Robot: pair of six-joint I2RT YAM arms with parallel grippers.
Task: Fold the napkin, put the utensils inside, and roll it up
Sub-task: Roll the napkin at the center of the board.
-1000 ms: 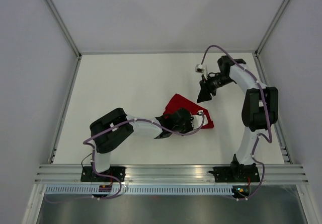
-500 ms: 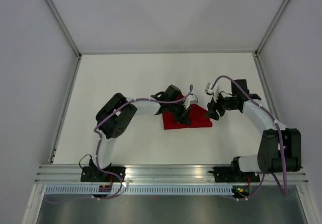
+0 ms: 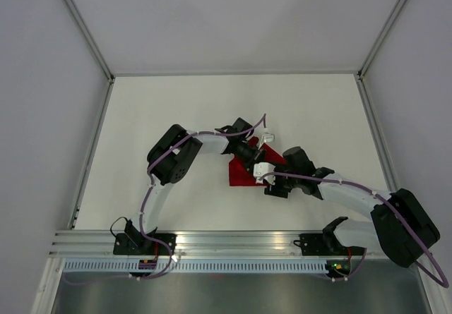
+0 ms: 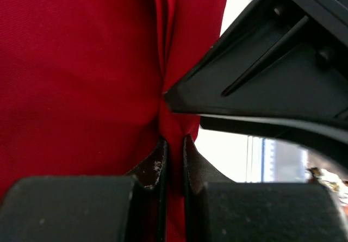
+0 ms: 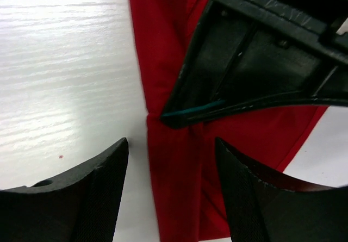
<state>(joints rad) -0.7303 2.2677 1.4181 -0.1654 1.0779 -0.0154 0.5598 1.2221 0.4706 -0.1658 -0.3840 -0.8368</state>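
Napkin (image 3: 239,175) lies on the white bench (image 3: 176,109), about mid-bench and slightly right of centre. In the top view it is mostly hidden under the two arms' ends; red shows only on its left side and at its upper right, between the arms.

Left gripper (image 4: 174,147) is nearly closed and pinches a fold of the napkin. In the left wrist view, red cloth is squeezed in the thin slit between its two fingers (image 4: 149,171). Cloth fills the left of that view, with creases running up from the pinch and a corner flap at top centre.

Right gripper (image 5: 171,144) has its jaws wide apart and holds nothing. In the right wrist view one finger (image 5: 100,193) is over bare bench and the other is over red cloth. A narrow folded band of napkin runs between them. Cannot tell whether either finger touches the cloth.

The two grippers are very close and meet over the same part of the napkin. In the right wrist view the left gripper's black finger comes in from the upper right, its tip down at the edge of the napkin band. In the left wrist view the right gripper's dark body fills the upper right, its point just beside the pinched fold. Contact there is unclear.

Red cloth spreads wider to the right, under the left gripper. No utensils can be made out.
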